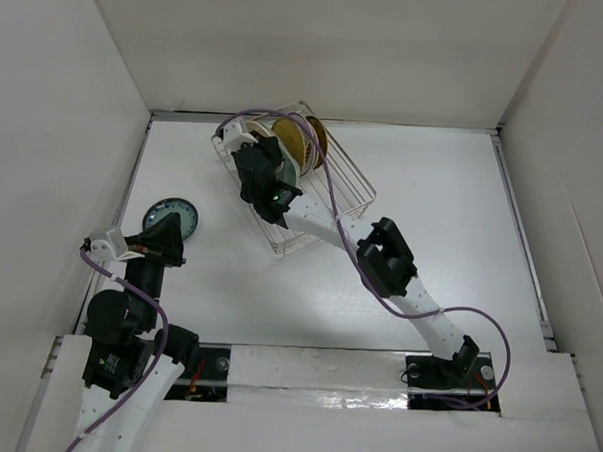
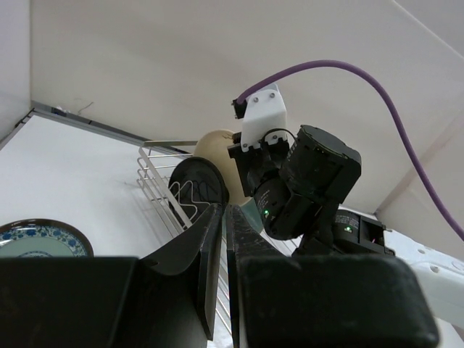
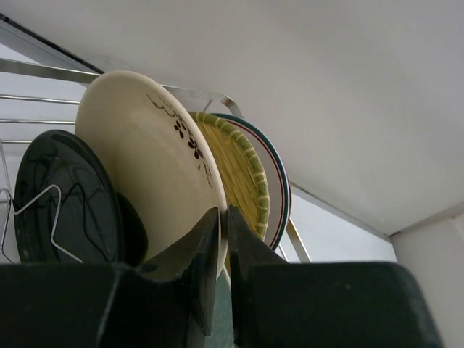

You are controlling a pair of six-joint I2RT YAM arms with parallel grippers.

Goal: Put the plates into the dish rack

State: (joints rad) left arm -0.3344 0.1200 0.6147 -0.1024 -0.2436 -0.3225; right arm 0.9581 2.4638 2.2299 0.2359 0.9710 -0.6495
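Teal patterned plate (image 1: 170, 220) flat on table (image 1: 431, 242), far L. L claw (image 2: 223, 210) near it, pinched shut, holding nothing. Wire dish rack (image 1: 348, 183) in mid, w/ black plate (image 3: 65, 196), cream plate (image 3: 138, 152), yellow-green plate (image 3: 235, 170) upright inside. R claw (image 3: 221, 217) nearly shut at cream plate's rim; can't tell if gripping.

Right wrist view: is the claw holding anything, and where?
The right claw appears to pinch the cream plate by its lower rim, plate upright in the dish rack.
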